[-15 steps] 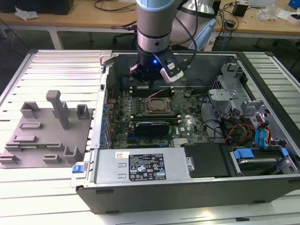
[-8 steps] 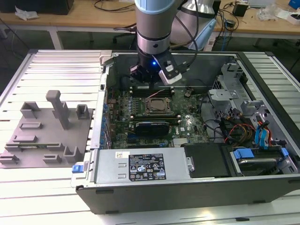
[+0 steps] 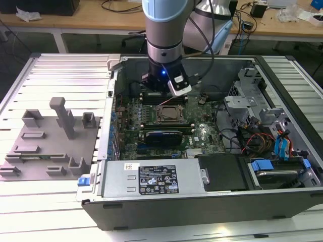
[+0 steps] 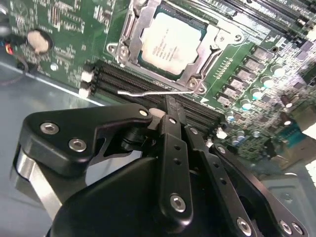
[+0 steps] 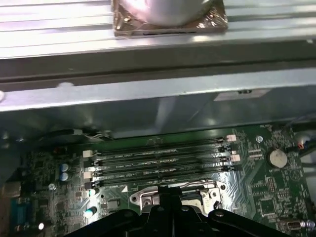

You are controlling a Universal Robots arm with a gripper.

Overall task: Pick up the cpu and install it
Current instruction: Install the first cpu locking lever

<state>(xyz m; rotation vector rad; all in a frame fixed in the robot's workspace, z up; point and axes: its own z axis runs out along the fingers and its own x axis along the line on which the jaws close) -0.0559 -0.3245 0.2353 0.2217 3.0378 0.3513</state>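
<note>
While gripper [image 4: 170, 104] hovers, cpu [image 4: 171, 43] nearby (socketed)

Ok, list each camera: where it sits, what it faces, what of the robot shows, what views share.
Exterior view: off the arm, looking down into the open computer case; arm and gripper show.
Second wrist view: at the wrist, facing the cpu in its socket past the shut gripper.
First wrist view: at the wrist, facing the memory slots; gripper shows.
All share the motherboard.

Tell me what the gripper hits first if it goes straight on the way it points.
Probably the black memory slots beside the socket. The gripper aims at them near the thin metal lever, and the cpu lies further on. Depth is unclear.
</note>
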